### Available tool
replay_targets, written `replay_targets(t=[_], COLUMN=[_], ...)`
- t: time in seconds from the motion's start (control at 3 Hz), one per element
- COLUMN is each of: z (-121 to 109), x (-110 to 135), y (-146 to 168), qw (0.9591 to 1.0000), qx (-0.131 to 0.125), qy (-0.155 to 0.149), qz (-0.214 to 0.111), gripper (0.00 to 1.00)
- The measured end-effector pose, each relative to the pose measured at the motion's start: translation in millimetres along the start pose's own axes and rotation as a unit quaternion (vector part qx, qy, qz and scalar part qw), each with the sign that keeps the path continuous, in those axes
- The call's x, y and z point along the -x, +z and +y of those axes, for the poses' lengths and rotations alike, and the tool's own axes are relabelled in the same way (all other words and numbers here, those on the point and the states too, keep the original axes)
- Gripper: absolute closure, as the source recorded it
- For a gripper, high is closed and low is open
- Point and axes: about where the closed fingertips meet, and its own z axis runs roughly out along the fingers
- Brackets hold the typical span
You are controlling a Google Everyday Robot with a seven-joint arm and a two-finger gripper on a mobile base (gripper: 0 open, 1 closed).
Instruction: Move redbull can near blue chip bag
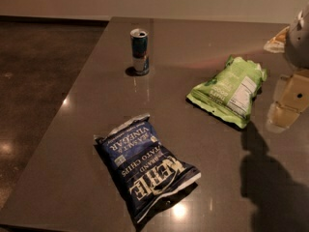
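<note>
Our pincer [288, 103] hangs over the tabletop [193, 37]; it is open. The redbull can [139, 51] stands upright well away from it, beyond the green chip bag [229, 91]. Reaching across, we may snag that bag or topple the slim can beyond the blue chip bag [145, 170].

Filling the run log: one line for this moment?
redbull can upright, far side | blue chip bag flat, near side | claw right edge, beside green chip bag

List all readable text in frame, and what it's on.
"KETTLE": blue chip bag
"SEA SALT & VINEGAR": same bag
Too small to read: print on green chip bag
Blurred, unreadable: label on can
No text: gripper, right edge beside the green bag
</note>
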Motion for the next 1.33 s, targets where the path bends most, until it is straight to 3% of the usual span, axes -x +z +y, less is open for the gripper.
replay_targets(t=[0.33, 1.33], z=[0, -55], x=[0, 60], y=[0, 44], qw=[1.0, 0.998], qx=[0.0, 0.003], qy=[0.0, 0.008], qz=[0.0, -0.063], gripper=[0.0, 0.0])
